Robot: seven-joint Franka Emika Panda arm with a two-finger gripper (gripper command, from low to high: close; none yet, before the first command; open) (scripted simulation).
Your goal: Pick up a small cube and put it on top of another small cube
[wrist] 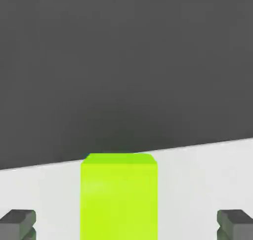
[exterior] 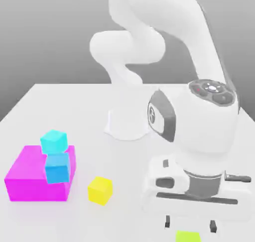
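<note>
The small lime yellow-green cube [exterior: 188,236] lies at the table's near edge, toward the exterior view's right. My gripper [exterior: 191,223] hangs just above it, open, one finger on each side and a gap left between the fingers and the cube. In the hand view the cube [wrist: 119,197] sits midway between the two dark fingertips [wrist: 18,223], close to the table's edge. A warmer yellow cube [exterior: 100,190] rests to the exterior view's left of my hand.
A large magenta block [exterior: 30,174] stands at the exterior view's left, with one cyan cube and one blue cube on top of it. The arm's white base [exterior: 126,122] is behind, mid-table.
</note>
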